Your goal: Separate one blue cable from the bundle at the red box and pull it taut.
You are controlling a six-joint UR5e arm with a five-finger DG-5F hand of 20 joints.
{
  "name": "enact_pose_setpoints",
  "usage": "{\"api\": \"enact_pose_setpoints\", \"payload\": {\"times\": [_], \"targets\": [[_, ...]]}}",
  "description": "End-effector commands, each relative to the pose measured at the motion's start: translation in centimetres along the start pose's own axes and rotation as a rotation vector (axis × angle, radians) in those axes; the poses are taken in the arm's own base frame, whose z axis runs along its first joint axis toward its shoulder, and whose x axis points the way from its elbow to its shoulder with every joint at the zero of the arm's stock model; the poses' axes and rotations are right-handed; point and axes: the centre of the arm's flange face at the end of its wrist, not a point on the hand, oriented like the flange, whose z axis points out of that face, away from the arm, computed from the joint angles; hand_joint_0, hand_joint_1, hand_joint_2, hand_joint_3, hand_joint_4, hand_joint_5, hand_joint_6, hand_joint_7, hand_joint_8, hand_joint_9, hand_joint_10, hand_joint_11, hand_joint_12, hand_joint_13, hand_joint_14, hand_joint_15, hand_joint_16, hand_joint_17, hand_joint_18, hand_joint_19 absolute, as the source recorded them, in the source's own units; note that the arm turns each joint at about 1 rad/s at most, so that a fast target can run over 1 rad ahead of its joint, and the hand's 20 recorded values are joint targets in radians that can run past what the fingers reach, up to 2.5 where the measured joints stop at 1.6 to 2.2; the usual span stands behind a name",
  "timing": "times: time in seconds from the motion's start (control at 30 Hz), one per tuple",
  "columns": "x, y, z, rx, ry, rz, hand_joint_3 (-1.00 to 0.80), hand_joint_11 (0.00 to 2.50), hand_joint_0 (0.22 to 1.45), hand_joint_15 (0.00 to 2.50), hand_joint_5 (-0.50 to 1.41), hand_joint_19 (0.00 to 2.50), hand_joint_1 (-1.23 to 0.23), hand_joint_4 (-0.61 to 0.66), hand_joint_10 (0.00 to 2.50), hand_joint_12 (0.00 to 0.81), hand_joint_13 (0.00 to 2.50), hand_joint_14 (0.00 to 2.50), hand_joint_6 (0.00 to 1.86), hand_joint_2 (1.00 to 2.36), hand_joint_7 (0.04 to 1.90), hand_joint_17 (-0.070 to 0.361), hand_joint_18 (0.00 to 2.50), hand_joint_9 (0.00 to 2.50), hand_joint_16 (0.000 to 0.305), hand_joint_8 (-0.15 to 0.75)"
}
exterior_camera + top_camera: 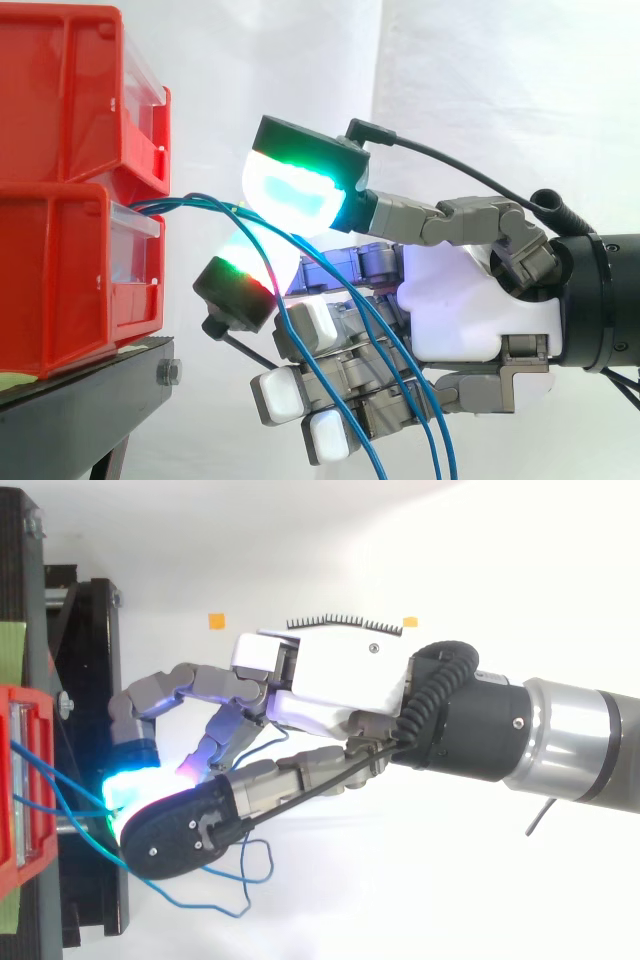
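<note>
The hand (470, 310) came in from the right, its palm a smooth white shell with grey jointed segments. Its fingers (310, 322) were curled. The thumb's broad pad glowed green and cyan, and a fingertip below it glowed red and green. Between the two ran the blue cables (170, 204), thin, glossy and round. In the top view the strands met at the point where the thumb and that fingertip came together (125, 795), so the pinch looked closed on them. How many strands it held was hard to make out, because the glow washed out the contact. The lower fingers, with blocky white pads, were folded in and held nothing.

The cables came out at the front of the red box (70, 280), a hard, shiny plastic bin with a clear front panel. Above it sat an upper red bin (60, 90). From there they ran roughly level towards the hand along a left-to-right axis. Past the pinch they drooped steeply down and to the right, across the folded fingers, and were cut off at the lower edge. From above, slack showed as a loose loop (245, 875) under the thumb.

The box rested on a black stand (90, 390), cropped at the left and bottom. Behind hung a white curtain (480, 90) in soft folds.
</note>
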Motion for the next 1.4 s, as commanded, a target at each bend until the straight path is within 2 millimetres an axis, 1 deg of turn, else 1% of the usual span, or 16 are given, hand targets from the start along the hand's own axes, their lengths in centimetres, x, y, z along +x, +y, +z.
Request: {"api": "enact_pose_setpoints", "payload": {"times": [0.0,0.07,0.2,0.23,0.33,0.4,0.53,0.67,0.77,0.83,0.93,1.03,1.13,1.23,1.33,1.37], "targets": [[-0.01,-0.03,-0.01,0.001,0.0,0.0,-0.29,1.02,0.61,0.63,-0.16,0.76,-0.74,0.12,0.03,0.423,0.97,0.02,0.8,1.02,1.36,0.119,0.81,1.09,0.053,0.335],[-0.1,0.05,0.03,-0.001,0.0,0.0,-0.29,1.06,0.64,0.63,-0.17,0.74,-0.81,0.11,0.03,0.422,0.96,0.02,0.83,1.02,1.33,0.118,0.81,1.08,0.053,0.335],[0.02,0.04,0.02,-0.001,0.001,0.0,-0.39,1.12,0.73,0.62,-0.19,0.7,-0.94,0.12,0.03,0.405,0.95,0.02,0.87,1.01,1.33,0.119,0.81,1.06,0.053,0.326],[0.03,0.06,0.03,-0.002,0.001,0.001,-0.43,1.14,0.77,0.62,-0.2,0.69,-0.95,0.12,0.03,0.404,0.95,0.03,0.87,1.01,1.32,0.119,0.8,1.06,0.053,0.326],[0.01,-0.03,-0.01,0.001,0.001,0.0,-0.5,1.19,0.82,0.62,-0.2,0.68,-0.95,0.13,0.03,0.4,0.94,0.02,0.89,1.0,1.31,0.117,0.78,1.07,0.052,0.328],[0.01,-0.03,-0.01,0.001,0.001,0.0,-0.5,1.21,0.82,0.63,-0.19,0.67,-0.95,0.12,0.03,0.394,0.95,0.02,0.89,1.0,1.31,0.116,0.79,1.09,0.052,0.332],[0.01,0.04,0.02,-0.001,0.0,0.0,-0.5,1.26,0.78,0.63,-0.18,0.66,-0.96,0.12,0.03,0.396,0.97,0.03,0.9,1.0,1.3,0.115,0.81,1.13,0.051,0.335],[-0.01,-0.03,-0.01,0.001,0.0,0.0,-0.5,1.28,0.67,0.64,-0.16,0.68,-0.95,0.14,0.03,0.399,0.99,0.03,0.9,1.0,1.3,0.113,0.81,1.17,0.05,0.339],[0.02,0.04,0.02,-0.001,0.001,0.0,-0.5,1.26,0.62,0.64,-0.14,0.7,-0.91,0.13,0.03,0.402,0.99,0.03,0.89,1.0,1.31,0.112,0.82,1.18,0.05,0.34],[-0.11,-0.02,0.0,0.001,0.0,0.0,-0.5,1.21,0.57,0.64,-0.13,0.72,-0.81,0.11,0.03,0.407,1.01,0.02,0.88,1.0,1.29,0.113,0.84,1.2,0.05,0.341],[0.01,-0.03,-0.01,0.001,0.001,0.0,-0.5,1.13,0.56,0.63,-0.11,0.73,-0.7,0.06,0.03,0.407,1.02,0.03,0.86,1.0,1.25,0.113,0.85,1.22,0.05,0.341],[0.03,0.06,0.03,-0.002,0.001,0.002,-0.5,1.08,0.56,0.63,-0.1,0.74,-0.67,0.04,0.03,0.404,1.03,0.02,0.85,1.0,1.26,0.111,0.86,1.24,0.049,0.331],[0.0,0.0,-0.02,0.004,0.001,0.002,-0.5,1.09,0.62,0.64,-0.1,0.75,-0.68,0.0,0.03,0.397,1.03,0.03,0.84,1.0,1.31,0.107,0.85,1.24,0.047,0.328],[0.03,0.36,0.01,0.006,-0.001,0.007,-0.5,1.16,0.68,0.64,-0.12,0.74,-0.79,0.06,0.03,0.407,1.03,0.03,0.86,1.0,1.38,0.109,0.85,1.24,0.048,0.333],[0.01,0.35,-0.09,0.012,0.0,0.005,-0.41,1.23,0.74,0.65,-0.14,0.72,-0.89,0.01,0.03,0.402,1.03,0.03,0.88,1.01,1.46,0.11,0.86,1.22,0.049,0.329],[0.0,0.19,-0.12,0.018,0.001,0.003,-0.4,1.23,0.75,0.65,-0.14,0.72,-0.9,0.0,0.03,0.403,1.02,0.02,0.89,1.01,1.45,0.11,0.85,1.22,0.049,0.333]]}}
